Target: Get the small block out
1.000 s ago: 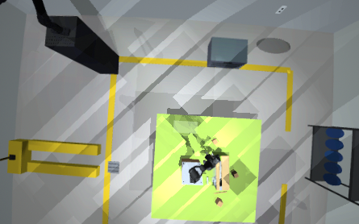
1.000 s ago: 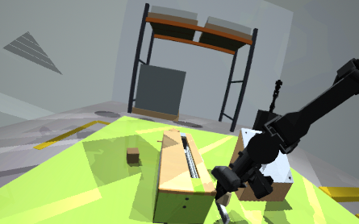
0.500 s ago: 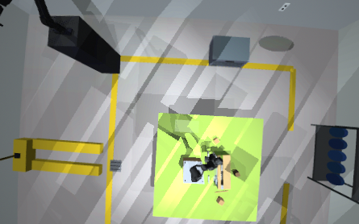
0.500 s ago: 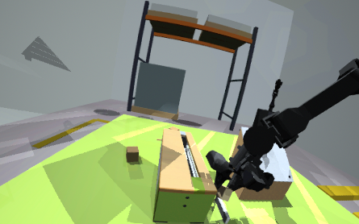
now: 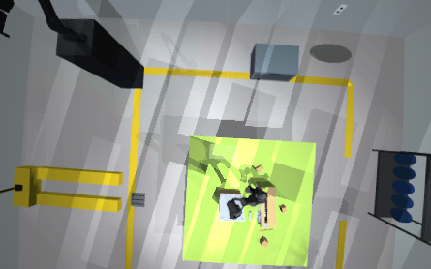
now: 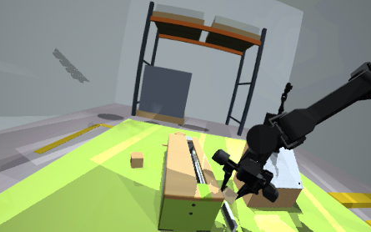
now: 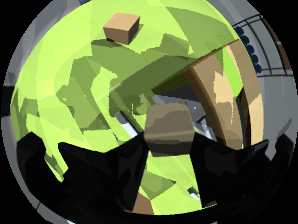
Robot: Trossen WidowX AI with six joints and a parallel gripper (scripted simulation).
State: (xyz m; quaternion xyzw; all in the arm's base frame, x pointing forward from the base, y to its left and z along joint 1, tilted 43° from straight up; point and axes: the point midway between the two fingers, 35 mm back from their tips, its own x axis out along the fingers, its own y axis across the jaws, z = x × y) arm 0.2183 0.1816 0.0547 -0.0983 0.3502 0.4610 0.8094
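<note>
The small tan block (image 6: pixel 230 194) (image 7: pixel 169 122) is between the fingertips of my gripper (image 7: pixel 168 133), which is shut on it. It is held above the table, close beside one end of the box in the exterior view; the exact gap is unclear. The box (image 5: pixel 271 213) (image 6: pixel 180 168) (image 7: pixel 210 87) stands upright, with a wooden top and a long slot in it. In the wrist view it lies to the right of the held block. Most of its shelf is hidden.
Other tan blocks lie on the green table (image 5: pixel 205 247) (image 6: pixel 104 184): one behind the box (image 5: pixel 283 208) (image 6: pixel 137 159), one beyond one end (image 5: pixel 259 168) and one beyond the other (image 5: pixel 264 241). A pale bar (image 5: pixel 250 216) (image 6: pixel 229 216) lies between box and white-topped base (image 5: pixel 226 215) (image 6: pixel 288 168).
</note>
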